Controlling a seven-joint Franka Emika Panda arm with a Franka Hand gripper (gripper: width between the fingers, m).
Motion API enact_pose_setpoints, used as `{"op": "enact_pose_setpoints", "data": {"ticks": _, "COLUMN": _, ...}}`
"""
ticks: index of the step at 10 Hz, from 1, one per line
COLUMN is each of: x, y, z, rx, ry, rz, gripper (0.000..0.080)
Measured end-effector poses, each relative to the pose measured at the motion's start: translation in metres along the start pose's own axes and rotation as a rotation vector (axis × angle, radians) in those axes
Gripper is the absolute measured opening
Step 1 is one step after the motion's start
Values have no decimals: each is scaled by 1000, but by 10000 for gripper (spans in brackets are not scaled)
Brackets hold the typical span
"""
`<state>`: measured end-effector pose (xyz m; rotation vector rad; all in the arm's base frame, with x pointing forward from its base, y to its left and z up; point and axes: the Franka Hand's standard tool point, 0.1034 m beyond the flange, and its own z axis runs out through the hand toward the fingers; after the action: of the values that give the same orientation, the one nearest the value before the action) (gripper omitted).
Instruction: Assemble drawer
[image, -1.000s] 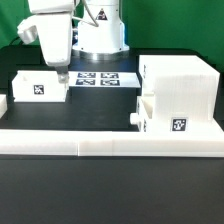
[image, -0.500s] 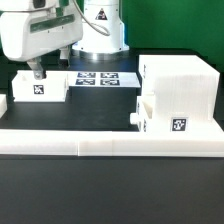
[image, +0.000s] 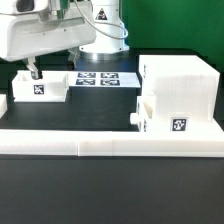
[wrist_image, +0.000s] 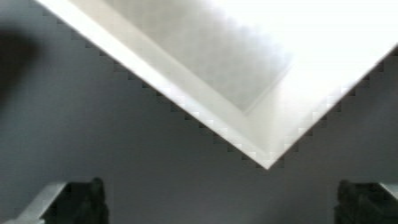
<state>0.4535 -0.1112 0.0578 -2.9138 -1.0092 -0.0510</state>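
The large white casing (image: 182, 82) stands at the exterior view's right, with a small tagged tray (image: 163, 116) sticking out of its left side. The second tray (image: 44, 88), also tagged, sits at the exterior view's left. My gripper (image: 33, 71) hangs by that tray's front right corner. In the wrist view a corner of the white tray (wrist_image: 222, 65) fills the picture above the dark table. The gripper (wrist_image: 217, 205) is open and empty, with its dark fingertips (wrist_image: 75, 202) wide apart at either side.
The marker board (image: 101, 77) lies flat at the back centre, between the left tray and the casing. A long low white border wall (image: 100, 141) runs along the front of the black table. The robot base stands behind the marker board.
The arm has swung toward the exterior view's left, from above the left tray's right end to beside its front right corner. The trays and casing have not moved.
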Motion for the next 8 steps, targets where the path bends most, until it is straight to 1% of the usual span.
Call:
{"op": "enact_pose_setpoints", "data": {"ticks": 1, "x": 0, "y": 0, "z": 0, "rx": -1, "ry": 2, "rz": 42, "gripper": 648}}
{"op": "enact_pose_setpoints", "data": {"ticks": 2, "x": -4, "y": -1, "z": 2, "rx": -17, "ry": 19, "rz": 191, "gripper": 648}}
{"op": "enact_pose_setpoints", "data": {"ticks": 3, "x": -10, "y": -8, "z": 5, "rx": -15, "ry": 18, "rz": 315, "gripper": 648}}
{"op": "enact_pose_setpoints", "data": {"ticks": 4, "x": -12, "y": -13, "z": 7, "rx": -17, "ry": 19, "rz": 409, "gripper": 648}}
{"op": "enact_pose_setpoints", "data": {"ticks": 8, "x": -25, "y": -27, "z": 16, "rx": 24, "ry": 10, "rz": 691, "gripper": 648}}
